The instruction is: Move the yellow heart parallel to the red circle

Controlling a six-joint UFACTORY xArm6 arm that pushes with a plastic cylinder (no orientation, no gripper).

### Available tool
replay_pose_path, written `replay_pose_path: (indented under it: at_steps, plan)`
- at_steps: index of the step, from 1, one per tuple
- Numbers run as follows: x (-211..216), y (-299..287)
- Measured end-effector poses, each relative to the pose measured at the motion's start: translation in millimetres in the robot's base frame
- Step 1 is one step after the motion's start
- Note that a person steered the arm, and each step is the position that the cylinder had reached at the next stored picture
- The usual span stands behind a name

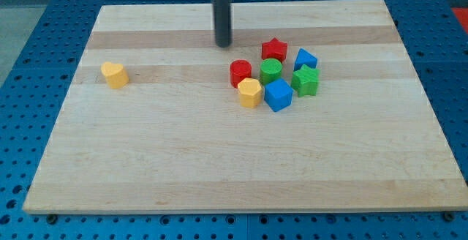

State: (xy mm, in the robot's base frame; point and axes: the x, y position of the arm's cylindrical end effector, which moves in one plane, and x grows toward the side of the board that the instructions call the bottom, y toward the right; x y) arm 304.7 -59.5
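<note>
The yellow heart lies alone at the view's left on the wooden board. The red circle sits at the left edge of a cluster near the board's middle. My tip is a dark rod coming down from the view's top. It stands just above and left of the red circle, apart from it, and far to the right of the yellow heart.
The cluster also holds a yellow hexagon, a green circle, a red star, a blue cube, a green star-like block and a blue triangular block. Blue pegboard surrounds the board.
</note>
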Motion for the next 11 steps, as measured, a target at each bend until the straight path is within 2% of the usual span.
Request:
replay_pose_path:
  at_steps: [3,6,8,10,11]
  plan:
    - [0,-147]
    - [58,-219]
    - [89,-225]
    - [96,-165]
    - [116,-150]
